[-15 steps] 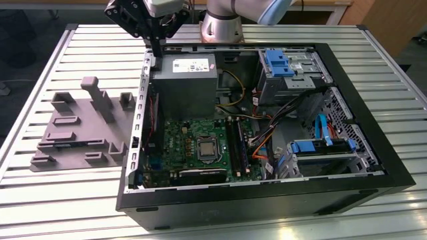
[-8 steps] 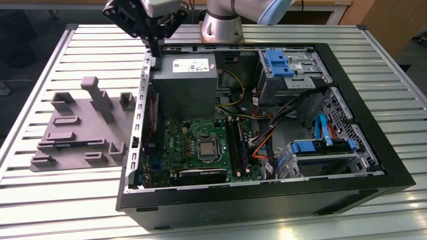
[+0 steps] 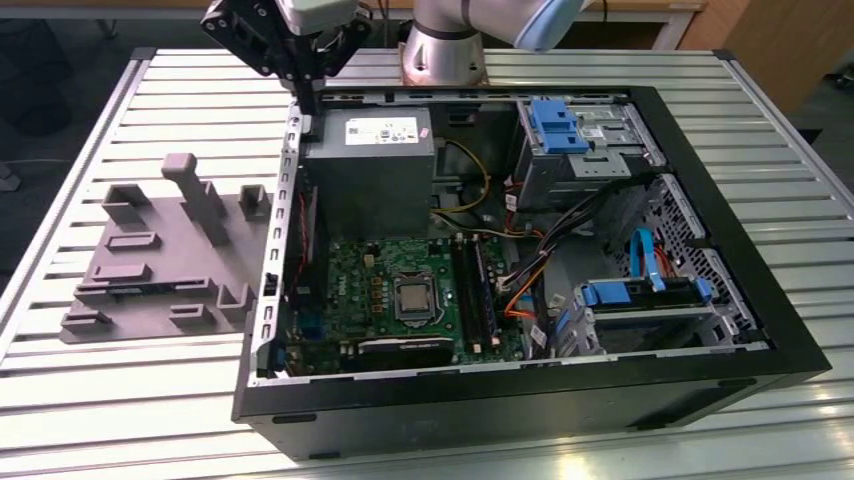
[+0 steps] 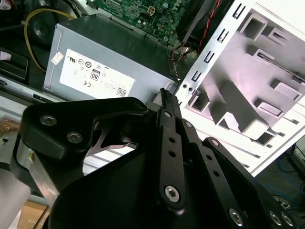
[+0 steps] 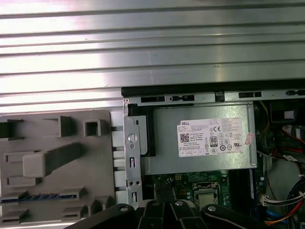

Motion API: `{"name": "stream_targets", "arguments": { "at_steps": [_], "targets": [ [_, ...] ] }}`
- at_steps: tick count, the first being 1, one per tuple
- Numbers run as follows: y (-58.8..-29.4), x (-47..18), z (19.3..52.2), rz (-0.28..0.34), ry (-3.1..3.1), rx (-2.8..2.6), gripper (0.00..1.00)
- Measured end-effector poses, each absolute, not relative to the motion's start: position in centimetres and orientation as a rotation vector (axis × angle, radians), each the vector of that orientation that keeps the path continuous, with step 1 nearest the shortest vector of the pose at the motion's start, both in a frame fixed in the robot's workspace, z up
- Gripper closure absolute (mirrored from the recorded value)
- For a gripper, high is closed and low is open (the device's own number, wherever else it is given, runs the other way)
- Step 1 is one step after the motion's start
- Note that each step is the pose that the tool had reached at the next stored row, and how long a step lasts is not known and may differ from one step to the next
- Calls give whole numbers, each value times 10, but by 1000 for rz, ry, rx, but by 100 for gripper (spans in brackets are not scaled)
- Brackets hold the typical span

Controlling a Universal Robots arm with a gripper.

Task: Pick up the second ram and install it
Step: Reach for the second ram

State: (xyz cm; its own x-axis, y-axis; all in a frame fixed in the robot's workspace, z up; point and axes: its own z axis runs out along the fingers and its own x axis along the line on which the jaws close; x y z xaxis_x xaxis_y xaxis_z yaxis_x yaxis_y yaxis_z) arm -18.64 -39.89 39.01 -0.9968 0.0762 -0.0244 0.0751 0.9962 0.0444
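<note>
- The gray holder (image 3: 147,270) lies on the slatted tabletop (image 3: 80,400), at nine o'clock from the computer case (image 3: 534,405) in the exterior view.
- In the first wrist view the second ram (image 5: 31,196) stands on edge in one of the holder's slots. It is a thin, long strip, blue-green with dark chips spaced along it, and only its upper edge shows. Nothing touches it.
- The hand (image 3: 306,108) hovers over the case's wall at about eleven o'clock, between the holder and the power supply (image 3: 380,160). In the second wrist view the hand (image 4: 165,93) has its fingers together with nothing between them.
- The step in hand looks like the approach to the pick, since the stick is not yet grasped and sits well apart from the hand, toward eight o'clock of it.
- As I judge it, the pick calls for the fingers to part, line up across the stick's flat faces near mid-length, and come straight down. A skewed grip could jam the stick in its slot.
- On the motherboard (image 3: 387,290) the long black slots (image 3: 463,285) lie at five o'clock from the power supply. I cannot tell whether any of them is filled.
- The blue cables (image 3: 647,260) run at three o'clock in the case.
</note>
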Motion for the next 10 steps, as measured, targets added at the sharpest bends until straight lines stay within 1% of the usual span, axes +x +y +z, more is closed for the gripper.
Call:
{"name": "stream_targets", "arguments": {
  "at_steps": [10],
  "targets": [
    [-399,-190,390,68,3112,118,89]
  ]
}}
